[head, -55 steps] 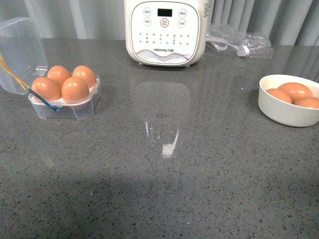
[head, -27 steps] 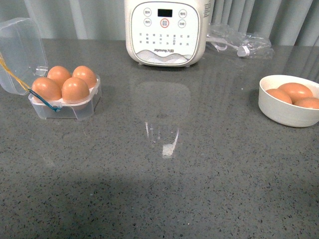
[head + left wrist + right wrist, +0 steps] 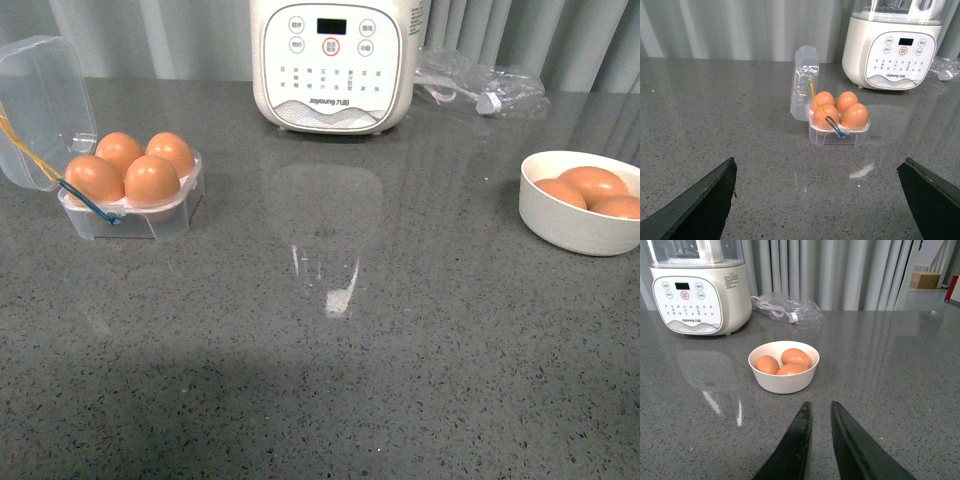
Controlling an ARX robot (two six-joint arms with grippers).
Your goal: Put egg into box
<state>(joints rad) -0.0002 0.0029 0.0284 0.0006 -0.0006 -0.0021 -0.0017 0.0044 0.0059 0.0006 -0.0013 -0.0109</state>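
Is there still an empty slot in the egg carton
No, the egg carton has four brown eggs sitting in it, one in each of its four cells, with the clear lid standing open beside them.

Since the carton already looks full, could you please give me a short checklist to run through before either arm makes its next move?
1. Free cell in the box: not ok; all four cells hold a brown egg.
2. Box lid open: ok; it stands up at the side of the box, clear of the cells.
3. Eggs left in the white bowl: ok; three lie inside.
4. Left gripper empty and open: ok; its fingers are spread wide, holding nothing.
5. Right gripper ready to grasp: not ok; its fingers are almost together, short of the bowl.
6. Arms clear of the countertop in the front view: ok.
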